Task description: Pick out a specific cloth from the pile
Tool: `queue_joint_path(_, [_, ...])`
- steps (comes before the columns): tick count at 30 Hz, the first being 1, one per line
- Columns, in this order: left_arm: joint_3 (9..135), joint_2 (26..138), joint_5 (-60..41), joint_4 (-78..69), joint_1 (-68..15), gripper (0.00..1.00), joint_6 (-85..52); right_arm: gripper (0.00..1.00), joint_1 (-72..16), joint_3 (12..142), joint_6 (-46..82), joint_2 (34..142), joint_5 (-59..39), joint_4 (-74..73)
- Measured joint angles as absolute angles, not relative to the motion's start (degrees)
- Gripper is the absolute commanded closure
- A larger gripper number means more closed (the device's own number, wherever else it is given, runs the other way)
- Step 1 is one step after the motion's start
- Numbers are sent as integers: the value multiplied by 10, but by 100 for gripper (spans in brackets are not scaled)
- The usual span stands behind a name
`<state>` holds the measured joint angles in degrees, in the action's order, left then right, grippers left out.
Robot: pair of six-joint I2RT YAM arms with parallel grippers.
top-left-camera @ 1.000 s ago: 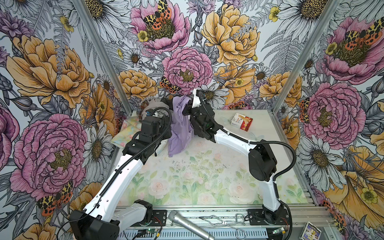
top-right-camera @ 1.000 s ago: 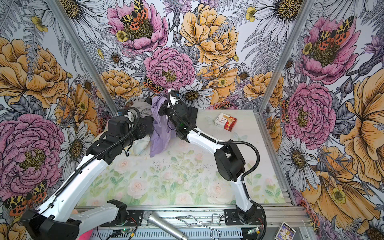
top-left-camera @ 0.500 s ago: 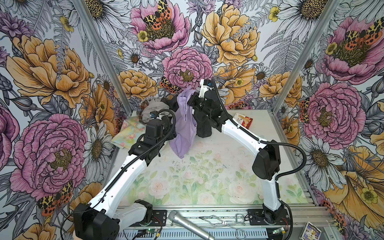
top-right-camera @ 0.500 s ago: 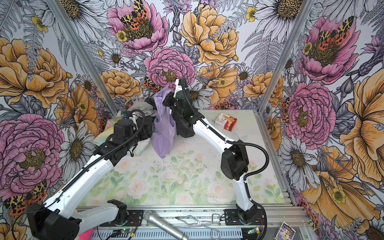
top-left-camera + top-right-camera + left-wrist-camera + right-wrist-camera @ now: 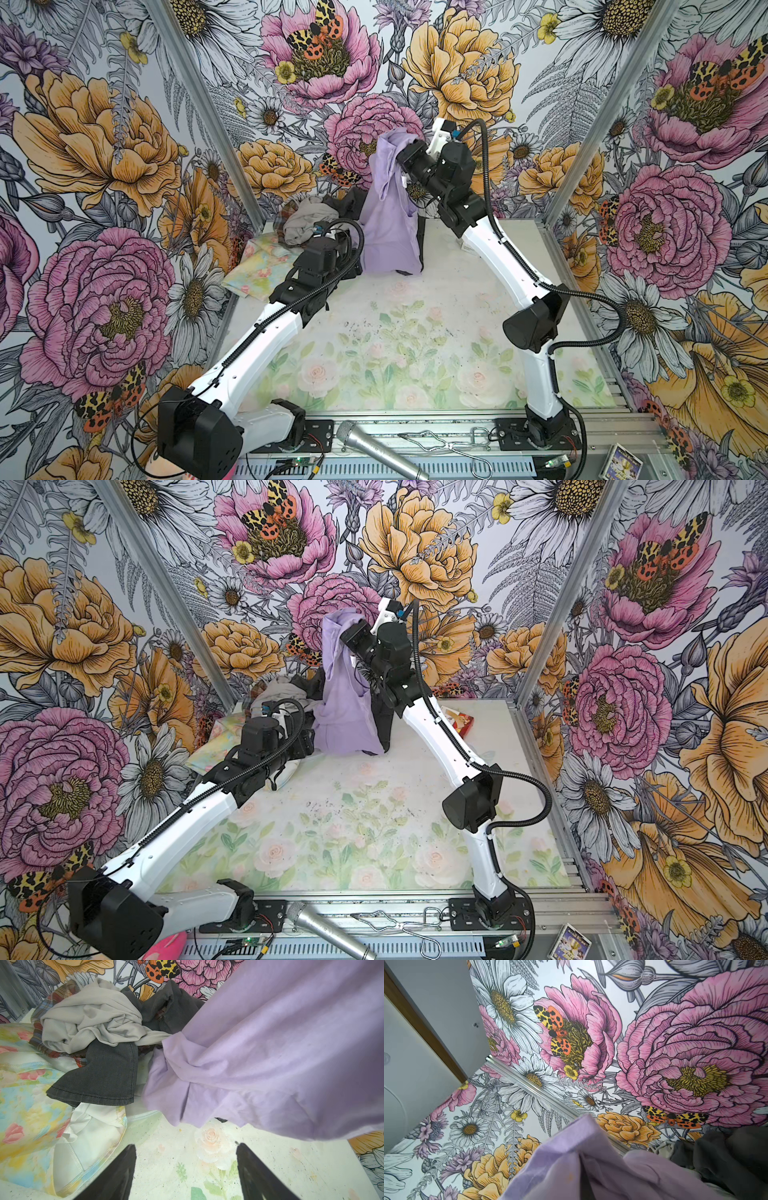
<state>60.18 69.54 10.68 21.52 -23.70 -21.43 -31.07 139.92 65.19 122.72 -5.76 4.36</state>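
Cloth (image 5: 388, 224): you see it hanging just beside the pile (image 5: 309, 218), hem low over the surface (image 5: 415, 324).
Right end effector (image 5: 402, 158): clamped on its top edge.
Left end effector (image 5: 185, 1145): fingers apart, empty, near your cloth's hem.

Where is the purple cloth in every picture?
In a top view: the purple cloth hangs at the back middle.
In a top view: it hangs in the same spot, at the back middle.
Left wrist: close up, filling much of the picture.
Right wrist: bunched up right at the camera.
Shared landmark: the dark grey garment beside it.
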Motion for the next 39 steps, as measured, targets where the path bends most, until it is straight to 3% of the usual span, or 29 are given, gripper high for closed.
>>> queue_joint_path(11, [603, 716, 107, 208, -245, 23, -204, 100, -259, 1409, 706, 1219, -67, 55])
queue_joint_path(22, [639, 759, 108, 202, -270, 23, -190, 100, -215, 1375, 710, 1096, -79, 60])
queue_joint_path(39, [689, 823, 109, 181, -322, 22, -180, 100, -56, 1049, 698, 812, -110, 107])
